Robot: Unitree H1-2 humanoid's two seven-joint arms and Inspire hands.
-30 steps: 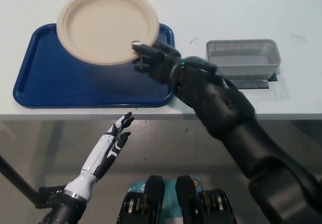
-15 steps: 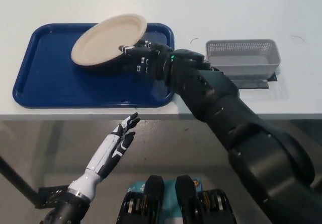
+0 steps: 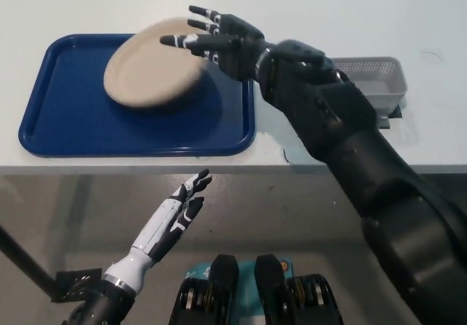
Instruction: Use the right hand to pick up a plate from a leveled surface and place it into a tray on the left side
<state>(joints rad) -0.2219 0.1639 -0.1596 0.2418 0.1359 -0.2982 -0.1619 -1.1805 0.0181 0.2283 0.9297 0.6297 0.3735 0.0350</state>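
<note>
Beige plate (image 3: 149, 73) blurred, inside blue tray (image 3: 66, 131), upper left of frame. Black right hand (image 3: 219, 39) above plate's right edge, fingers spread, released, grasping nothing. White left hand (image 3: 171, 219) lower left, below table edge, fingers extended, empty. Grey mesh basket (image 3: 379, 80) right, partly hidden by arm.

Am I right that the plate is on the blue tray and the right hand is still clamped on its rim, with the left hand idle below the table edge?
Not quite. The head view shows the right hand open above the plate, fingers spread, holding nothing. The rest holds: the plate is on the blue tray, and the left hand is idle below the table edge.
</note>
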